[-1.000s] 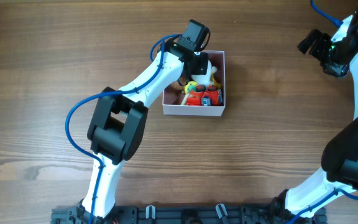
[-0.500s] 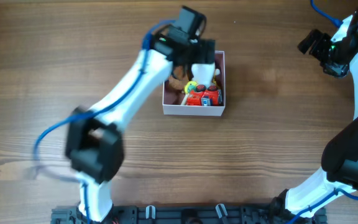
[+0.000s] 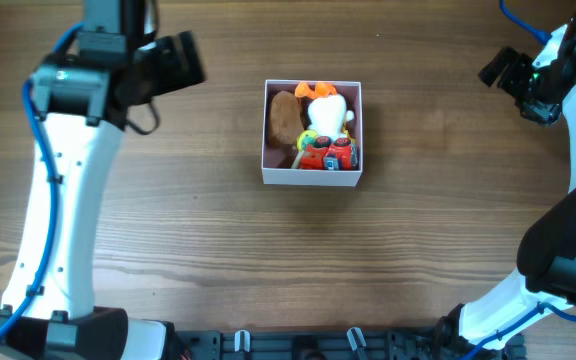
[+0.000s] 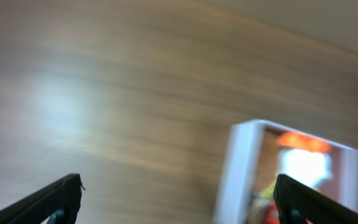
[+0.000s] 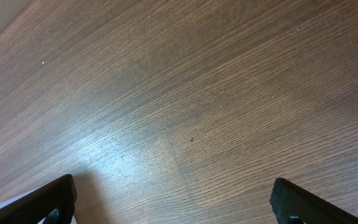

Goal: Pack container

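Note:
The container (image 3: 312,177), a small white-walled box, sits mid-table. Inside it lie a white and orange toy (image 3: 328,112), a brown toy (image 3: 284,118), a red toy car (image 3: 328,155) and a small yellow-green ball (image 3: 309,140). My left gripper (image 3: 190,62) hangs at the far left, well away from the box, open and empty. Its wrist view is blurred and shows the container (image 4: 241,168) ahead to the right between the spread jaws of the left gripper (image 4: 179,202). My right gripper (image 3: 498,68) is at the far right, open and empty, with only wood under the right gripper (image 5: 176,199).
Bare brown wooden tabletop (image 3: 428,230) surrounds the box on every side. A black rail (image 3: 298,345) runs along the front edge between the two arm bases.
My left gripper opened over the container, leaving the white toy inside, and the arm swung fast to the far left. The right arm has not moved.

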`<move>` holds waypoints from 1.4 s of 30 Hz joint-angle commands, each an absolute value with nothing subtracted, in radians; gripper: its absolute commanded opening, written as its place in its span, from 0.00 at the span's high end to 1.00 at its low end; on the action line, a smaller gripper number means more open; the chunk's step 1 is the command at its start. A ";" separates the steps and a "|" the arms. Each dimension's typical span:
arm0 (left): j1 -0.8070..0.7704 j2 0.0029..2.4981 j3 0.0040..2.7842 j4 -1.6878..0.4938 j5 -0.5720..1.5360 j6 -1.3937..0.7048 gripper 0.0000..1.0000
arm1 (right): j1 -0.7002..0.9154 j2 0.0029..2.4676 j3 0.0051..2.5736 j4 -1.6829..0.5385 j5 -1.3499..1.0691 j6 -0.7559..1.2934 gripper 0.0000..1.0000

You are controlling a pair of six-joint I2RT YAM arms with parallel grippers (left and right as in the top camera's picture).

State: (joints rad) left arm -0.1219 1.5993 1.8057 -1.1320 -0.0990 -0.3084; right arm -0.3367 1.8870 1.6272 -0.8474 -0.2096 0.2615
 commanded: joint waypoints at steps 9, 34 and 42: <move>0.120 1.604 1.805 -1.182 -0.169 -0.296 0.00 | -0.334 1.900 1.624 -0.845 -0.219 0.269 0.00; 0.120 1.604 1.805 -1.183 -0.169 -0.296 0.00 | 0.046 1.330 1.624 -0.846 -0.219 0.269 0.00; 0.120 1.604 1.805 -1.183 -0.170 -0.296 0.00 | 0.076 1.156 1.618 -0.885 -0.218 0.262 0.00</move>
